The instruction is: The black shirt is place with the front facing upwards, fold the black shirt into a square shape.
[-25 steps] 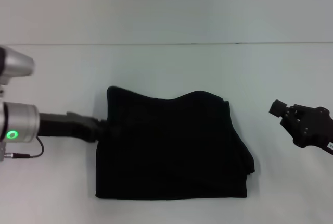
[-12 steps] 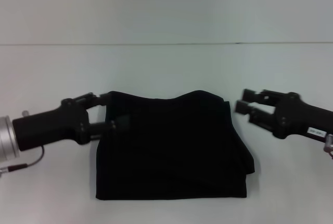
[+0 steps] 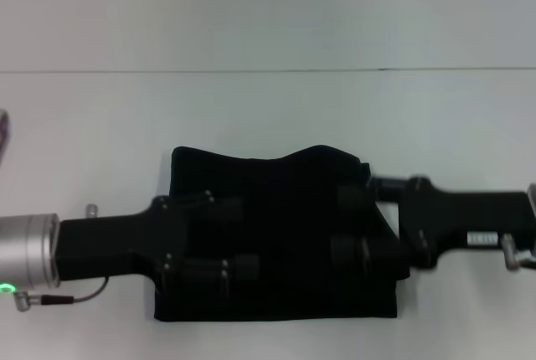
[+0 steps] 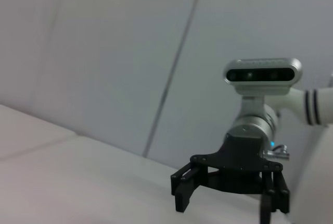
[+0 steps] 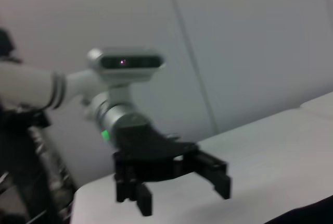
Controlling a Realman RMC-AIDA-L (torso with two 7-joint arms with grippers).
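The black shirt (image 3: 289, 201) lies folded in a rough rectangle on the white table (image 3: 268, 109), its far edge wavy and its right side bulging out. My left gripper (image 3: 237, 239) reaches in from the left over the shirt's left half, fingers spread open. From the right, my right gripper (image 3: 345, 224) comes over the shirt's right half, also open. Whether either touches the fabric I cannot tell. The left wrist view faces the open right gripper (image 4: 226, 208). The right wrist view faces the open left gripper (image 5: 182, 195), with a corner of the shirt (image 5: 312, 216) at the frame's edge.
Bare white tabletop surrounds the shirt on every side. A pale wall (image 3: 268, 8) rises behind the table's far edge. A thin cable (image 3: 75, 297) hangs from the left wrist.
Both grippers have moved inward from beside the shirt to over it, the left from the left edge, the right from the right edge. The shirt's outline is the same.
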